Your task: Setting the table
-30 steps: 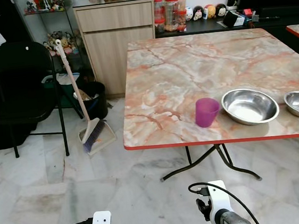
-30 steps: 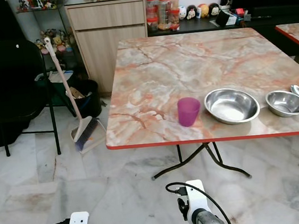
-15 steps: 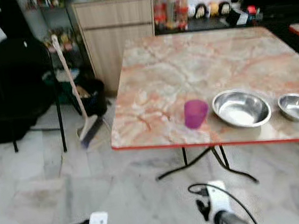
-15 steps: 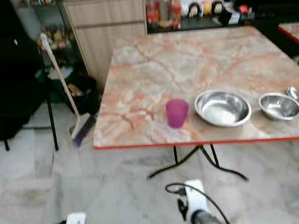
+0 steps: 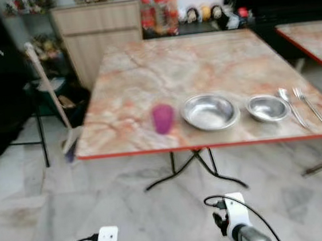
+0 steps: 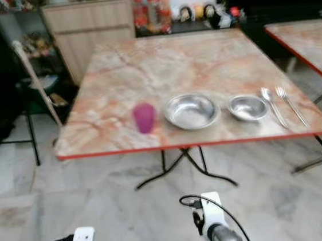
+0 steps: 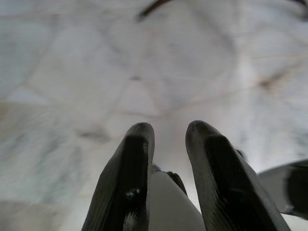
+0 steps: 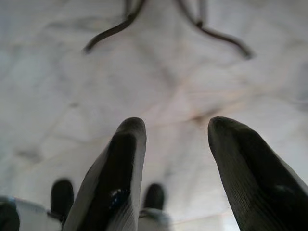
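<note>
A marble-patterned table (image 5: 201,64) with a red edge stands ahead of me. Near its front edge, from left to right, sit a purple cup (image 5: 163,118), a large steel bowl (image 5: 209,111), a small steel bowl (image 5: 267,107), a spoon (image 5: 291,107) and a fork (image 5: 308,105). Both arms hang low over the tiled floor, well short of the table. My left gripper (image 7: 167,139) is open with nothing between its fingers. My right gripper (image 8: 175,139) is open and holds nothing.
A black chair (image 5: 3,97) stands at the left, with a broom (image 5: 53,106) leaning by a wooden cabinet (image 5: 97,32). A second table (image 5: 314,41) stands at the right. Jars and small figures line the back counter (image 5: 197,22). The table's black legs (image 5: 195,171) cross underneath.
The whole picture has shifted left as the camera turned right, bringing the spoon, the fork and the second table into view. The arms hang as before.
</note>
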### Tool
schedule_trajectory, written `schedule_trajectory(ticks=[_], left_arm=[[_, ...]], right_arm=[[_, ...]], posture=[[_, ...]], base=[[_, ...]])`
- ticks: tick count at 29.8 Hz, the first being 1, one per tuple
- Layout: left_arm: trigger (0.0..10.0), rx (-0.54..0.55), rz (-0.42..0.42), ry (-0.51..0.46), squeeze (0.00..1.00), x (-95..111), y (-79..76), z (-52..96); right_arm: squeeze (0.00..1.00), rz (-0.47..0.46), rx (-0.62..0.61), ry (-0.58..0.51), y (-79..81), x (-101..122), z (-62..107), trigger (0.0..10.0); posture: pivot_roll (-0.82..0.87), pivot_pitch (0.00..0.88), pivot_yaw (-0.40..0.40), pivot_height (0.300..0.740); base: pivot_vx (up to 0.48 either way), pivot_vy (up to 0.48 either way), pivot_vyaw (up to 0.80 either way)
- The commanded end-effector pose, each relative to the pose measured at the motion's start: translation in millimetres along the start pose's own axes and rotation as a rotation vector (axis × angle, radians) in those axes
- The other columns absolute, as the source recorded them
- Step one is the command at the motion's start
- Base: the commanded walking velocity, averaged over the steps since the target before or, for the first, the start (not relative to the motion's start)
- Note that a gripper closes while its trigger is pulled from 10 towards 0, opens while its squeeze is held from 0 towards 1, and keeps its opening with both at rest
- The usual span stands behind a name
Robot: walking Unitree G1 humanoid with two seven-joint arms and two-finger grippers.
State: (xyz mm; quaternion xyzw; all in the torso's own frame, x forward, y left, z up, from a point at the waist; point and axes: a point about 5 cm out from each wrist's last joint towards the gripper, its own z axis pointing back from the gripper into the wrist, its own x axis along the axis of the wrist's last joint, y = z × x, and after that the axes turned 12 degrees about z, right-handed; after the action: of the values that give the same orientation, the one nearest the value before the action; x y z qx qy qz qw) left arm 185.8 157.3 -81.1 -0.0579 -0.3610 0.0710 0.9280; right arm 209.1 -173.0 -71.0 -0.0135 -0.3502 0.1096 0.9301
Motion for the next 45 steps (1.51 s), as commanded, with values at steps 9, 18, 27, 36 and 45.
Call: schedule_trajectory(ticks=[9,18,27,36,45], left_arm=[[10.0,0.027,-0.036,0.011,0.00,0.3,13.8,2.0],[10.0,0.029,-0.043,0.009,0.00,1.8,16.8,2.2],[10.0,0.033,-0.043,-0.033,0.00,12.8,15.5,-0.5],[10.0,-0.046,-0.021,-0.351,0.00,74.3,2.2,-4.3],[10.0,-0.131,-0.031,-0.659,0.00,123.7,-16.1,8.1]], right_arm=[[0.00,-0.012,0.009,-0.026,7.7,7.0,-1.9,10.0],[0.00,-0.018,0.013,-0.023,10.4,6.3,-2.0,10.0],[0.00,-0.030,0.010,-0.022,11.1,5.2,-1.8,10.0],[0.00,-0.047,-0.001,-0.025,9.7,5.6,-1.7,10.0],[0.00,-0.054,-0.003,-0.027,11.0,6.6,-2.1,10.0]], posture=[[0.08,0.000,-0.017,0.740],[0.09,0.000,-0.009,0.740],[0.09,0.000,-0.007,0.740],[0.12,0.000,-0.005,0.740],[0.13,0.000,-0.003,0.740]], base=[[0.000,-0.273,0.00],[0.000,-0.274,0.00],[0.000,-0.118,0.00],[0.000,0.000,0.00],[0.000,0.000,0.00]])
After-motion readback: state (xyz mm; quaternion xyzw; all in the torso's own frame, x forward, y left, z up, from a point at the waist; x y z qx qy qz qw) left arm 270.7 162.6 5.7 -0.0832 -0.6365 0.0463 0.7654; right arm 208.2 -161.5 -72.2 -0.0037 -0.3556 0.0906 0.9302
